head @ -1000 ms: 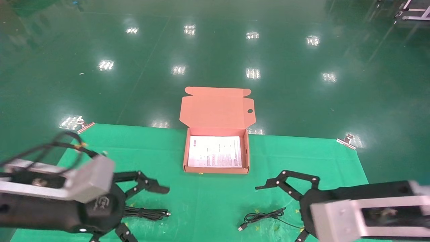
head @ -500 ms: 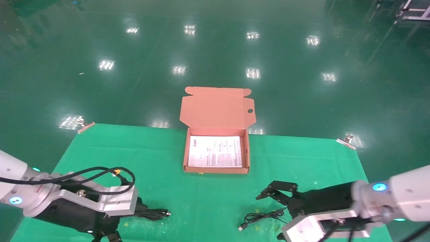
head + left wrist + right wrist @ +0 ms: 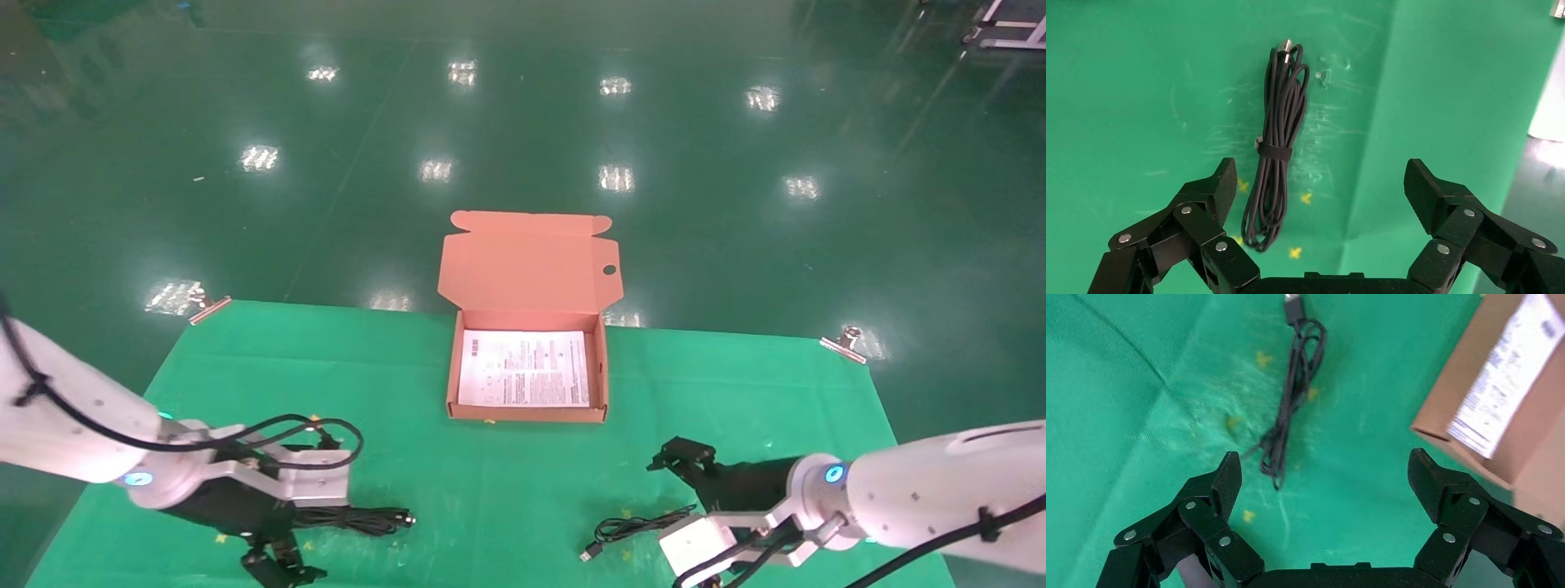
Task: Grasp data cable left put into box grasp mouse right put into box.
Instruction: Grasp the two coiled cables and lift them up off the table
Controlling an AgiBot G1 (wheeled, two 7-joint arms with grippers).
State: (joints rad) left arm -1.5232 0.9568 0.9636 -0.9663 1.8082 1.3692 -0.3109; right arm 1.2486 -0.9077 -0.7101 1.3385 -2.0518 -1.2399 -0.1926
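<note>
The data cable (image 3: 1275,147), a bundled black hank, lies on the green cloth; in the head view it (image 3: 364,519) is at the front left. My left gripper (image 3: 1320,173) is open above it, with the hank's near end close to one fingertip (image 3: 1225,174). The mouse's thin cord (image 3: 641,527) with its USB plug lies at the front right; the mouse itself is hidden. My right gripper (image 3: 1324,459) is open and empty above the cloth, beside the cord (image 3: 1291,398). The orange-brown box (image 3: 527,412) stands open at the middle with a white leaflet (image 3: 523,369) inside.
The box lid (image 3: 529,265) stands up behind the box, beyond the cloth's far edge. Metal clips hold the cloth at the far left corner (image 3: 208,306) and the far right corner (image 3: 842,343). Shiny green floor lies beyond. In the right wrist view the box wall (image 3: 1468,444) is close by.
Both arms have come down and tilted towards the cloth. The left gripper now hangs over the cable hank, the right one by the mouse cord. Both stay open.
</note>
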